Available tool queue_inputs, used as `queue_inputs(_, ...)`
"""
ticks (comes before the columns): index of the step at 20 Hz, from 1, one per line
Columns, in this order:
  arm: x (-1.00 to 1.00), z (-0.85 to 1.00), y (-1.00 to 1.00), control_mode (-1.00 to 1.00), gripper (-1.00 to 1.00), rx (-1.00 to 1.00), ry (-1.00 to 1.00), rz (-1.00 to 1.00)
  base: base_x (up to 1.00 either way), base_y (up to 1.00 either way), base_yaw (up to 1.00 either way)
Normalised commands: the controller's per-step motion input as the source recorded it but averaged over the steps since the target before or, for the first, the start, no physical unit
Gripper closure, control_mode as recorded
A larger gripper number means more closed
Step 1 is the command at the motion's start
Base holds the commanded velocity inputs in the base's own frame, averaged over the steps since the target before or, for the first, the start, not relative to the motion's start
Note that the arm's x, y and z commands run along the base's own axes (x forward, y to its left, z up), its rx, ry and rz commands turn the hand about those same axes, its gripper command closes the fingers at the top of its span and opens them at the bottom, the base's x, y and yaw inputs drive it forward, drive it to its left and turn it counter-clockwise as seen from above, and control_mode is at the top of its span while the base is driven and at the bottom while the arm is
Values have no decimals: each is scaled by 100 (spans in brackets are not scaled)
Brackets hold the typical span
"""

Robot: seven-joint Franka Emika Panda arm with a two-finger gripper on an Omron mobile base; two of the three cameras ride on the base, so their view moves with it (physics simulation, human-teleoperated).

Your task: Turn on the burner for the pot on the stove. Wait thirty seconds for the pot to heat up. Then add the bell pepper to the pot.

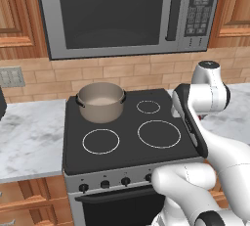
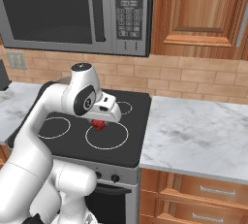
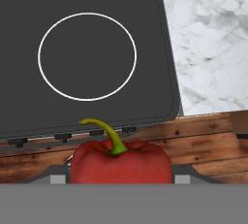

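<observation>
We see the stove (image 1: 129,132) from behind our arm: a black glass cooktop with white ring outlines, a steel front with a row of small black knobs (image 1: 104,184) and a dark oven door below. The pot (image 1: 101,101) stands upright on the rear left ring in the left base view, its pale inside showing and its two small dark handles at the sides. The other three rings are bare.

Our end effector (image 2: 99,125) hangs above the cooktop, over the front right ring (image 2: 106,135) as the right base view shows it, well apart from the pot. It pinches the bell pepper (image 3: 121,162): in the hand view the glossy red body sits between the two tips at the bottom edge, its curved green stem (image 3: 107,132) pointing up into the frame. In the right base view a small patch of red shows just under the white hand. The pepper is off the cooktop, held in the air.

Beyond the pepper the hand view looks down on a large white ring, the stove's front edge with its knobs, a marble surface (image 3: 208,39) beside the stove and a wooden plank floor (image 3: 193,140).

A steel microwave (image 1: 127,12) with a dark window hangs above the stove, wooden cabinets (image 2: 198,14) flank it, and a tan brick wall (image 2: 203,80) runs behind. Marble surfaces lie on both sides of the stove.
</observation>
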Motion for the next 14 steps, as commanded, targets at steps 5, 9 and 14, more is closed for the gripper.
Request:
queue_inputs(5,0,0,0,-100,100,0,0,0,0,0,0)
queue_inputs(9,0,0,0,-100,100,0,0,0,0,0,0)
queue_inputs(14,0,0,0,-100,100,0,0,0,0,0,0)
